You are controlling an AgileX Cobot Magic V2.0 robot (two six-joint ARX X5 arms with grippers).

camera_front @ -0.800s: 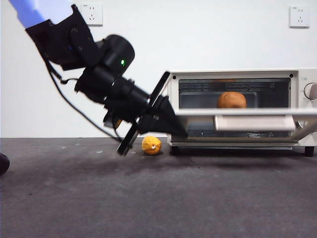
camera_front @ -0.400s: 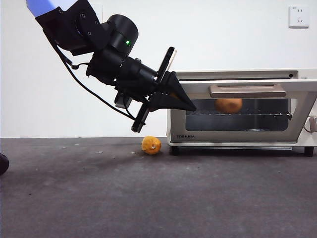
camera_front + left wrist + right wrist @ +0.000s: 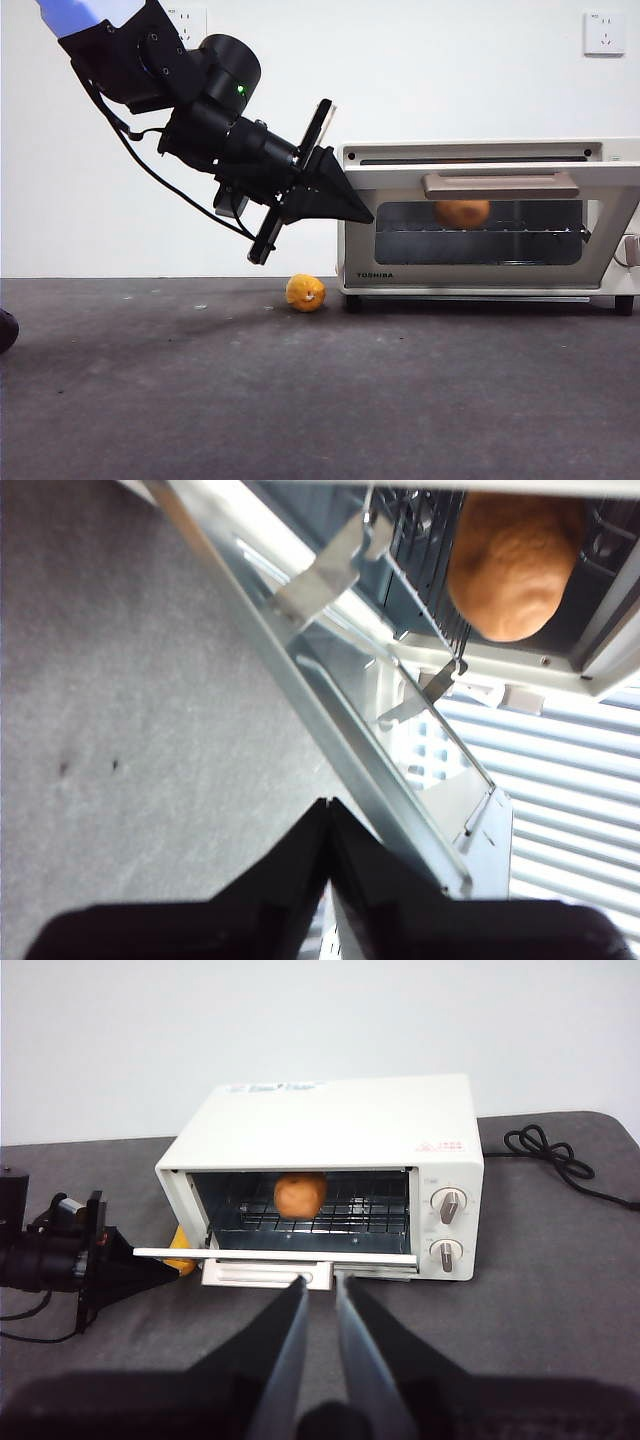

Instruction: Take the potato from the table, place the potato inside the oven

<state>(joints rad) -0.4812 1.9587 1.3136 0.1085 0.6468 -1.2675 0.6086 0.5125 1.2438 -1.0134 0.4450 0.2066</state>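
Raised from a flat, fully dropped position a second ago, the oven's dark glass door (image 3: 480, 215) now stands partly closed and tilted outward at the top, its beige bar handle (image 3: 500, 184) near the roofline. Half a second ago the left end effector (image 3: 350, 212) sat slightly farther right; it has since drawn back a little toward the left. Its two black jaws are pressed together to a point, gripping nothing, just beside the door's left edge.

The smooth orange-brown oval potato (image 3: 462, 213) rests on the wire rack inside the cream-white boxy TOSHIBA toaster oven (image 3: 330, 1110). From the front it is seen only through the glass. The left wrist camera looks over the door's shiny metal frame and hinge arm and shows the potato (image 3: 515, 560) bare against the dark rack bars.

Only the right wrist view takes in the whole scene: the oven's two round knobs (image 3: 447, 1228), a black cord (image 3: 560, 1160) coiled behind it, and the right end effector (image 3: 318, 1305) well apart from the oven, its jaws slightly parted and empty.

A small bright yellow lumpy ball (image 3: 305, 293) lies on the dark grey matte bench (image 3: 200, 400) beside the oven's left foot; wide bare bench extends in front.
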